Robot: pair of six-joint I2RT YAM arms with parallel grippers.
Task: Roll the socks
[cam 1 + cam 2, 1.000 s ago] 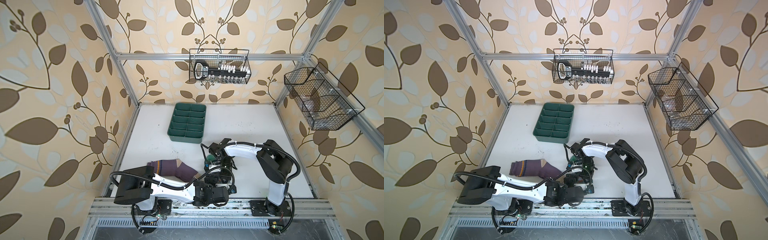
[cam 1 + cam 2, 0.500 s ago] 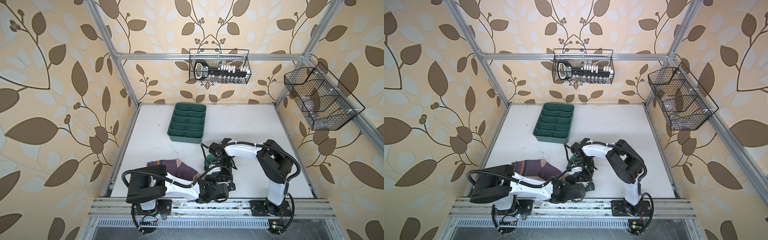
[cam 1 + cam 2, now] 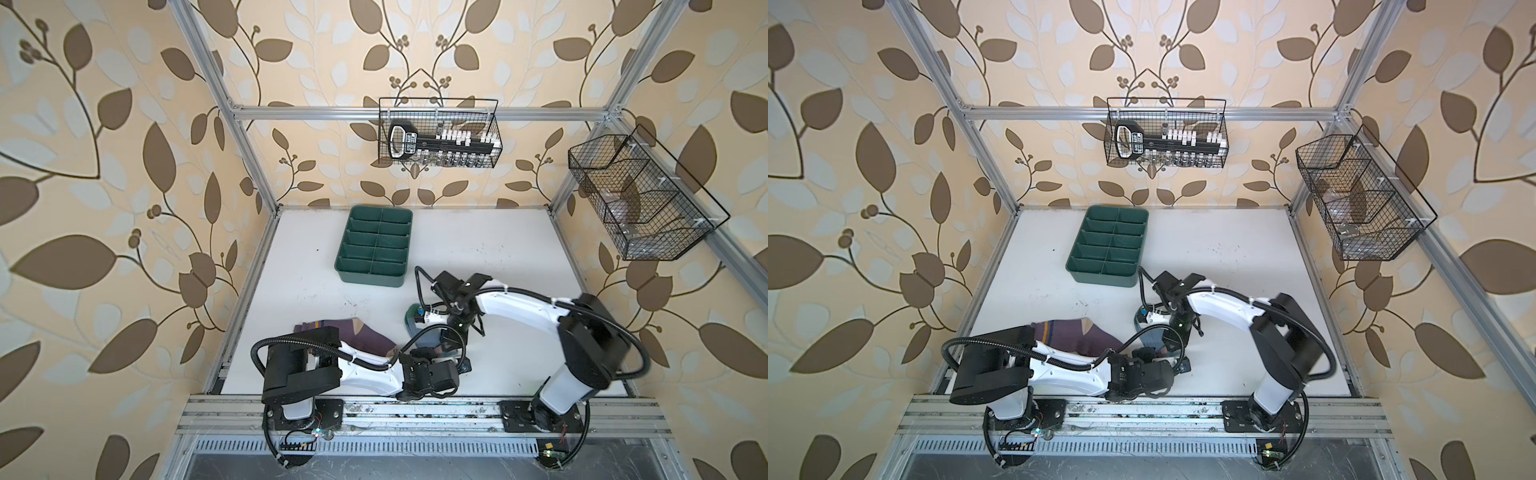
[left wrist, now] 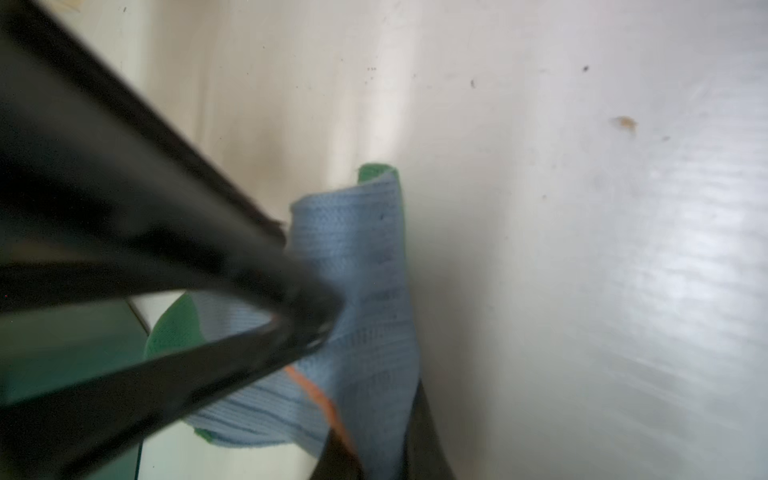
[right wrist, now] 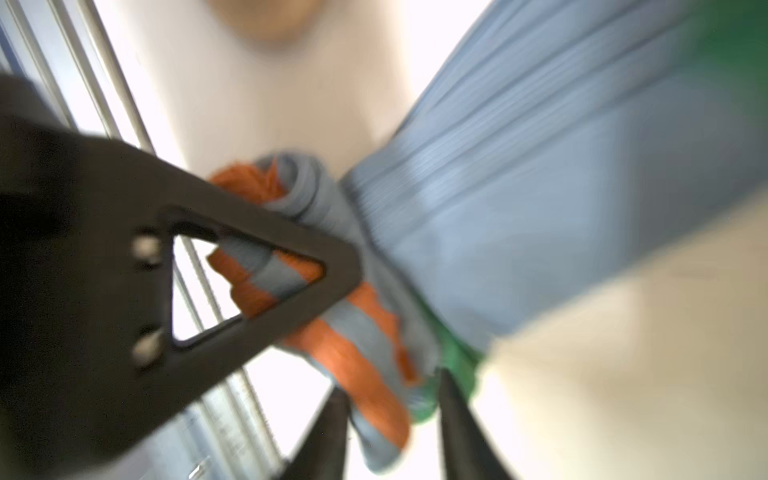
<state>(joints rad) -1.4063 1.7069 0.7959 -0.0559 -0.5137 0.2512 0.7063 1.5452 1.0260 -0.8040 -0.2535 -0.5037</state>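
Near the front of the table (image 3: 498, 257), the grey-blue sock (image 4: 365, 270) is lying half rolled, its orange cuff loosely coiled. The left gripper (image 4: 309, 311) is pinching a fold of it, while the right gripper (image 3: 453, 338) is moving quickly away from the coil, its jaws opening. With the left gripper holding that coil, it is unlikely to spring undone. The purple sock (image 3: 365, 336) is lying flat just beside it.

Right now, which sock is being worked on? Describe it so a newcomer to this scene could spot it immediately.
On the white table, look from the green divided tray toward the front edge, where two socks lie. The one being worked is the grey-blue sock, right of the purple sock. Its green toe and orange stripes mark it out from its purple, tan-heeled neighbour.
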